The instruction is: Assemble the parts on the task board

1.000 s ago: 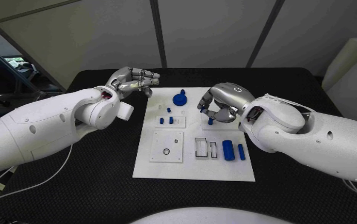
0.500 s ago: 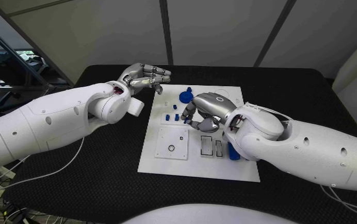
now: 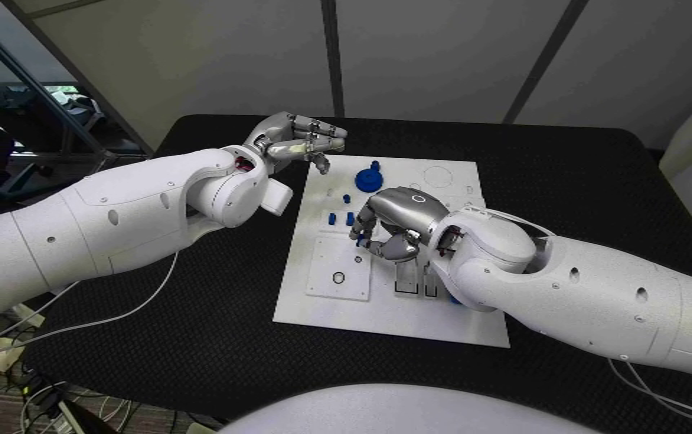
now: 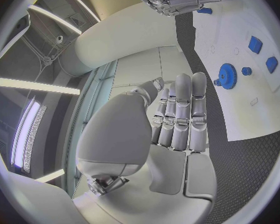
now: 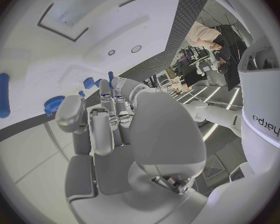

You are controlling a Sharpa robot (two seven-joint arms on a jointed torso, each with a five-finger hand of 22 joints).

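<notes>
Board: white plate (image 3: pixel 320 306) on the black worktop (image 3: pixel 173 344), under the right hand's fingers.
Parts: blue gear (image 3: pixel 368 181) beyond the right fingers; small blue pegs (image 3: pixel 340 219) just beside them.
Right hand (image 3: pixel 392 224): fingers curled down over the board; possibly pinching something, cannot tell.
Left hand (image 3: pixel 296 141): fingers curled in, holding nothing, off the board's far corner.
</notes>
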